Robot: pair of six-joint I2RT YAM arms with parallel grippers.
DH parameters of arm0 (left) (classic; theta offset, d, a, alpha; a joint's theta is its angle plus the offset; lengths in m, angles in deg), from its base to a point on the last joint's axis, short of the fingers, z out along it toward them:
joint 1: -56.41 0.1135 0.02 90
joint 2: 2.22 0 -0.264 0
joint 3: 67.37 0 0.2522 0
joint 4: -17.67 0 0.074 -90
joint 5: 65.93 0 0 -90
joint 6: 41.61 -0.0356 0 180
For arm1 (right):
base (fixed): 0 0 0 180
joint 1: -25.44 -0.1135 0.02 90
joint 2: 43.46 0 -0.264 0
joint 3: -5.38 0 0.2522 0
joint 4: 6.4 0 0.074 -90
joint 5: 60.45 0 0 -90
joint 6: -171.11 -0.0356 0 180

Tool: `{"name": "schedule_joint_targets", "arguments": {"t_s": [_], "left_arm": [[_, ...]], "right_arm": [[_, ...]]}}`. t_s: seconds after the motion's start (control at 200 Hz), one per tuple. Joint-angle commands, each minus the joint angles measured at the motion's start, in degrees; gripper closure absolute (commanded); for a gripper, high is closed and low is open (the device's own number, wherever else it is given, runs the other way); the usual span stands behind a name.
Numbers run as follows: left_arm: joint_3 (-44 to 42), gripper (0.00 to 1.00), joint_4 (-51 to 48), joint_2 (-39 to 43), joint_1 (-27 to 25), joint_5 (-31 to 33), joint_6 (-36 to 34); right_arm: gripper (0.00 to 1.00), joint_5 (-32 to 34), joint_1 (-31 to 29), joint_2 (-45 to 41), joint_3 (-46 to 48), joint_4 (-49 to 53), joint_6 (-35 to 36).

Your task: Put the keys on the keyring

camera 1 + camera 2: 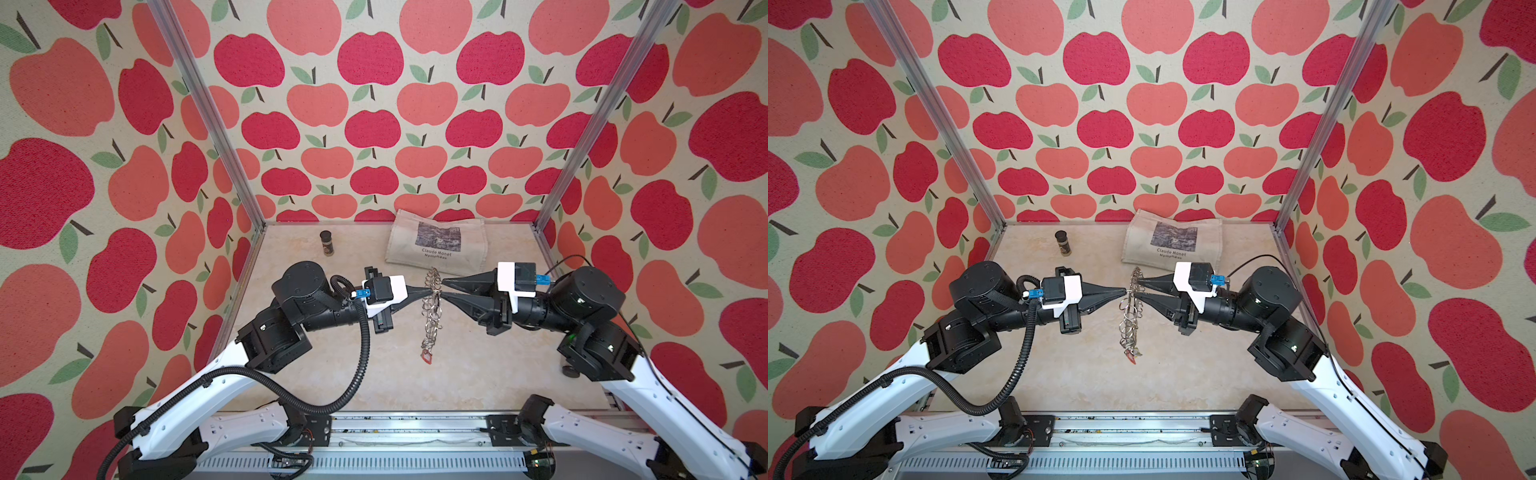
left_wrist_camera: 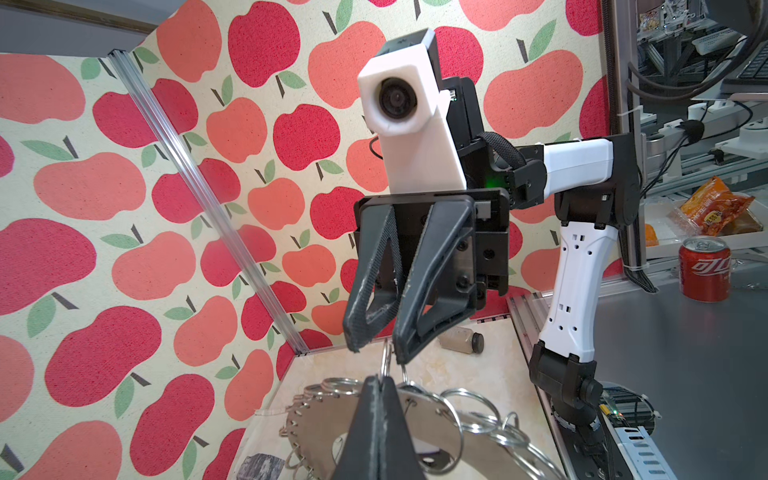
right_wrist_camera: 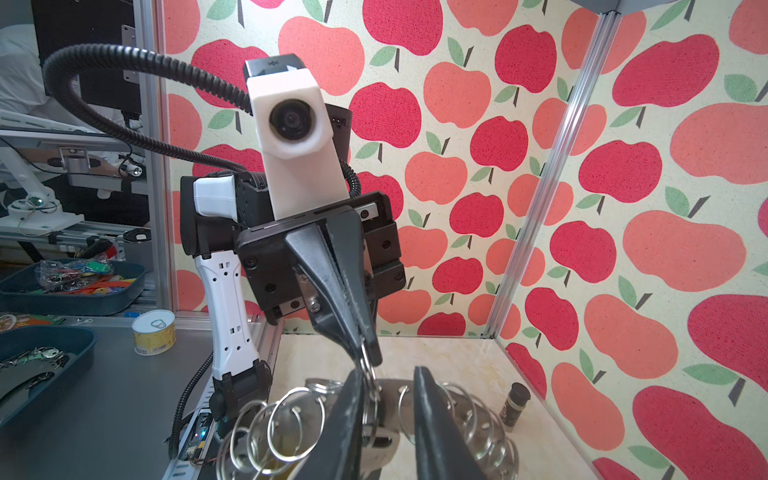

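The keyring (image 1: 432, 316) (image 1: 1131, 320) hangs in the air at mid-table, edge-on in both top views. It is a grey disc (image 2: 324, 419) (image 3: 391, 384) rimmed with wire rings. My left gripper (image 1: 432, 293) (image 1: 1125, 292) (image 2: 379, 378) is shut on one upright wire ring at its rim. Facing it, my right gripper (image 1: 441, 289) (image 1: 1137, 289) (image 3: 387, 372) is open, and that same ring stands between its fingertips, against one finger. A dark piece (image 3: 379, 440) shows below the ring; I cannot tell if it is the keys. A red-framed tag (image 1: 427, 356) dangles from the keyring's near end.
A small dark spice jar (image 1: 326, 243) stands at the back left. A beige tote bag (image 1: 438, 247) lies at the back, just behind the right gripper. Apple-patterned walls and aluminium posts close in three sides.
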Motion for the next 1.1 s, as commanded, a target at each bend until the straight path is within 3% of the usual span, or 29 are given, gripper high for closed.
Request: {"name": "schedule_joint_targets", "arguments": {"t_s": [0.0, 0.941, 1.096], "left_arm": [[0.26, 1.00, 3.05, 0.89, 0.27, -1.08, 0.16], [0.71, 1.00, 2.65, 1.14, 0.25, -1.43, -0.40], [0.62, 1.00, 2.62, 1.30, 0.23, -1.38, -0.32]], "right_arm": [[0.77, -1.31, 0.40, 0.19, 0.77, -1.59, -1.97], [0.89, -2.55, 0.54, 0.47, 2.55, -4.05, -4.55], [1.00, -2.63, 0.49, 0.47, 2.47, -4.09, -4.79]]}}
